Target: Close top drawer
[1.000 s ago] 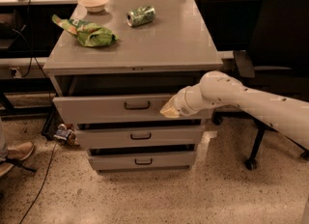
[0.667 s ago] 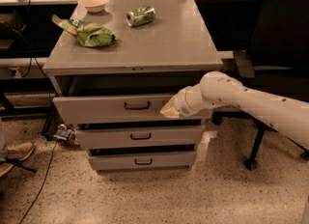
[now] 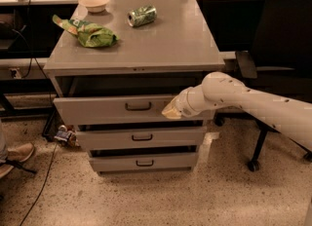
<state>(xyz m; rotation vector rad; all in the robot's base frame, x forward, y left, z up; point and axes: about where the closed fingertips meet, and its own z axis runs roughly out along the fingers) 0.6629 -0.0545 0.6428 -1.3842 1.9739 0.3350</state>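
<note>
Gripper (image 3: 171,111) sits against the top drawer (image 3: 92,109) front, just right of its handle (image 3: 138,106); it is closed. Your drawer juts partly out of the cabinet (image 3: 170,45), above two smaller drawers (image 3: 107,138).

Cabinet top (image 3: 170,45) — bowl (image 3: 95,2), can (image 3: 142,16), bag (image 3: 95,35)

The top drawer (image 3: 97,109) juts forward from the cabinet (image 3: 170,45), above the middle drawer (image 3: 107,138) and bottom drawer (image 3: 112,162) (one under the other); the gripper (image 3: 171,111) is against its front, right of the handle (image 3: 138,106); on the cabinet's top, a bowl (image 3: 95,2) lies back left, a can (image 3: 142,16) to its right, a bag (image 3: 90,32) before the bowl; a chair (image 3: 285,35) stands to the right.
</note>
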